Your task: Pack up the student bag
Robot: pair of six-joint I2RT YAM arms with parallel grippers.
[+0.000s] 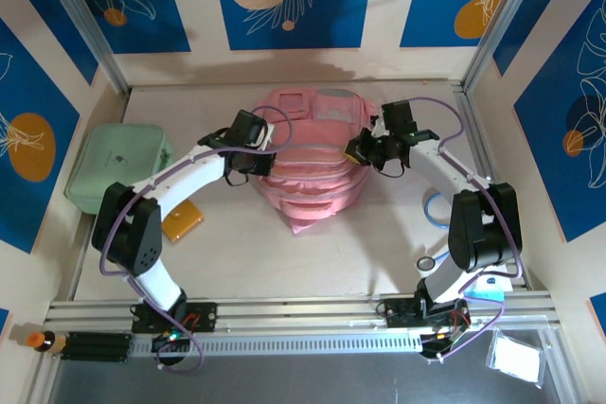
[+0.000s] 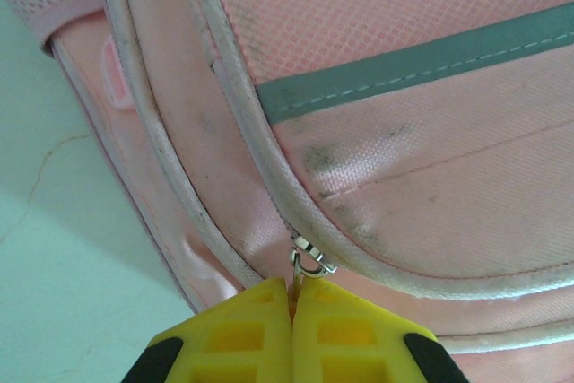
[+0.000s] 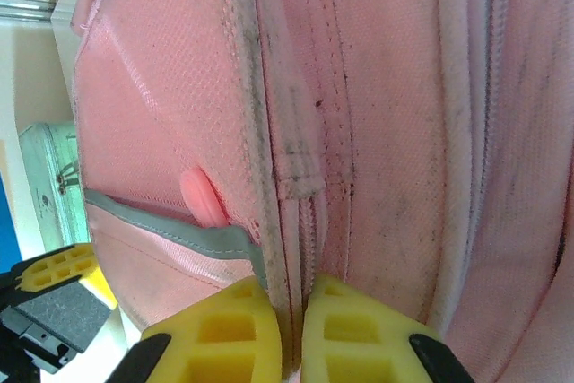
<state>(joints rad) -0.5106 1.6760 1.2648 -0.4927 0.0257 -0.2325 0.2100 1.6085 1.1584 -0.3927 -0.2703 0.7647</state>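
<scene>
Hidden and cropped bits around the bag [image 1: 312, 191]

From above, the wrists cover both its flanks. At the left wrist the zip pull [image 2: 310, 265] vanishes between the closed left gripper [image 2: 292, 300], its tab unseen. At the right wrist a seam sinks into the closed right gripper [image 3: 289, 302], and the bag runs off the top and right edges. An orange item [image 1: 185, 218] lies half under the left arm, unidentifiable.

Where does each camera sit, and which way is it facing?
Top external: above and behind, looking down at the table; left arm and right arm reach the large soft pink fabric backpack.
Left wrist: faces the backpack's side; yellow left gripper shut on a metal zipper pull.
Right wrist: faces a backpack seam; yellow right gripper pinches it.
Shared: all show the backpack.
</scene>
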